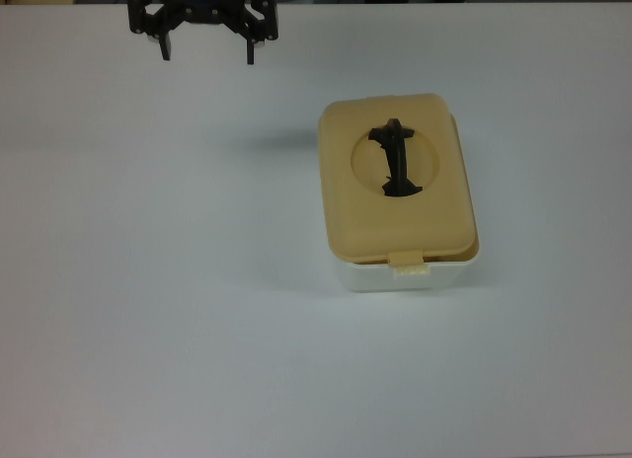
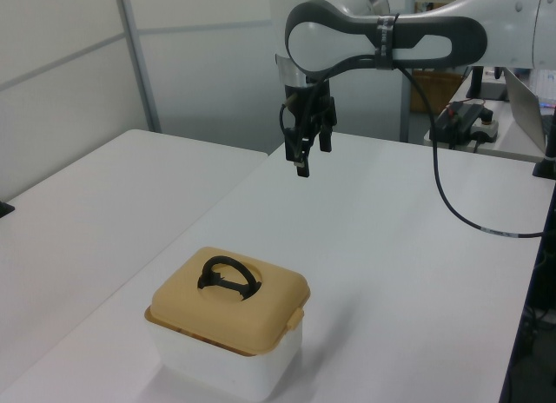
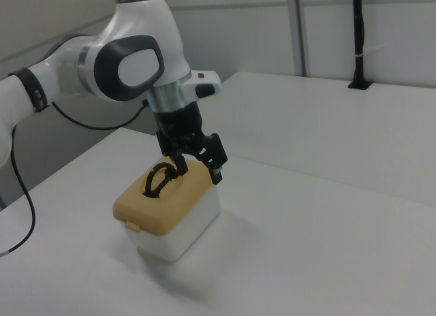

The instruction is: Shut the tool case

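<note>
you have a bare white table (image 1: 148, 280) with 1 job on it, and by the look of things that job is nearly or wholly done. the arm (image 2: 391, 42) reaches in from the left view's right and carries the gripper (image 1: 205, 53) high at the far edge of the table, toward the top view's left, well apart from the work; its 2 fingers are spread wide and hold nothing. the tool case (image 1: 405, 270) sits right of centre in the top view, its tan lid (image 1: 395, 206) lying flat and square on the white box. the black handle (image 1: 395, 160) stands up from the round recess. the near clip tab (image 1: 407, 262) hangs over the front rim; you cannot tell from here whether it has snapped home, so that latch is the 1 thing left to check.
</note>
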Controlling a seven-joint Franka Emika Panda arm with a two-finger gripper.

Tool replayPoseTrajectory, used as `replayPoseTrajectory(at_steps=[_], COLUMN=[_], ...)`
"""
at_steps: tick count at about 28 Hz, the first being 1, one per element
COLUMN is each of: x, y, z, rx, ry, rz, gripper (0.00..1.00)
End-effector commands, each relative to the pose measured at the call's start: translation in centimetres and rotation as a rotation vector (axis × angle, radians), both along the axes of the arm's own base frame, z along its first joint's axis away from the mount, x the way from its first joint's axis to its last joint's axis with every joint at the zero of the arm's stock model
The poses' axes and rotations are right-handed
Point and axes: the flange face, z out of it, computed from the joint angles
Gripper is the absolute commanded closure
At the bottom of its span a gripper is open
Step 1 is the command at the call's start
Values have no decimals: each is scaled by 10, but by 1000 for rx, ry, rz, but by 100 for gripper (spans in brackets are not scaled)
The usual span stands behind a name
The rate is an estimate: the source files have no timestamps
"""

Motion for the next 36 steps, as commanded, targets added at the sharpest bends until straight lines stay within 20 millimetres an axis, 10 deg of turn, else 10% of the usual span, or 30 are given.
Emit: replayPoseTrajectory(at_steps=[1, 36], x=[-4, -4], y=[-1, 7], z=[9, 18], rx=[-22, -6], ry=[-3, -26], rz=[22, 19], gripper=[0, 0])
